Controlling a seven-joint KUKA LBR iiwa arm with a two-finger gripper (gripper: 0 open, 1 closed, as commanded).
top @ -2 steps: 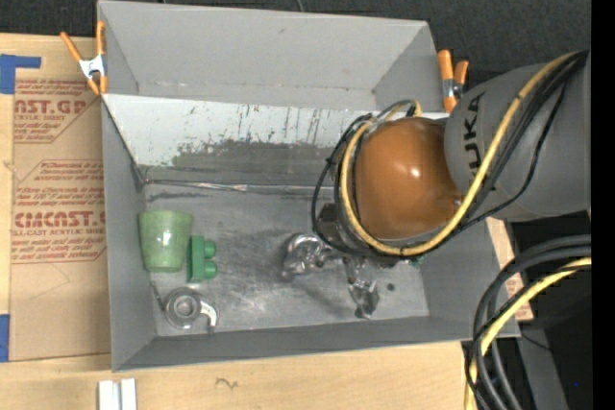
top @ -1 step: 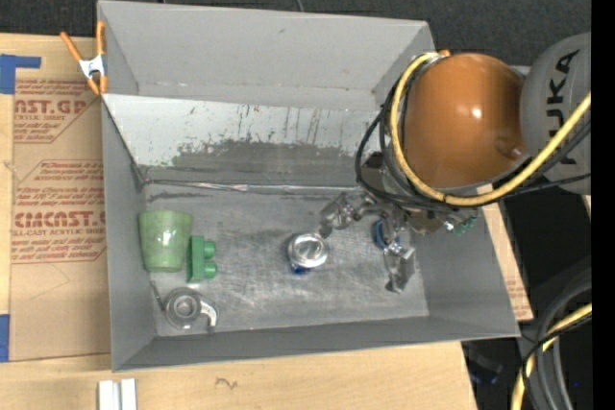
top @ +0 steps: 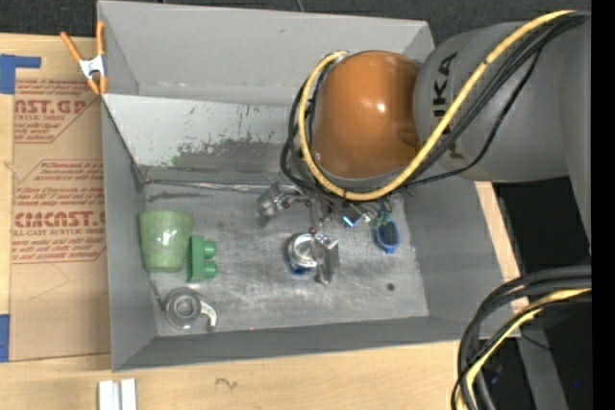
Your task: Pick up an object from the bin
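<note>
The pincer point(top: 317, 260) hangs low over the middle of the grey bin's point(top: 125, 206) floor, right at a small silvery thing point(top: 301, 255) with a blue fleck; whether it is released or clenched I cannot tell. A small blue thing point(top: 386, 236) lies near it toward the arm; a pale green cup point(top: 163, 238), a green block point(top: 202, 258) and a clear round piece point(top: 185, 307) lie well apart on the far side.
</note>
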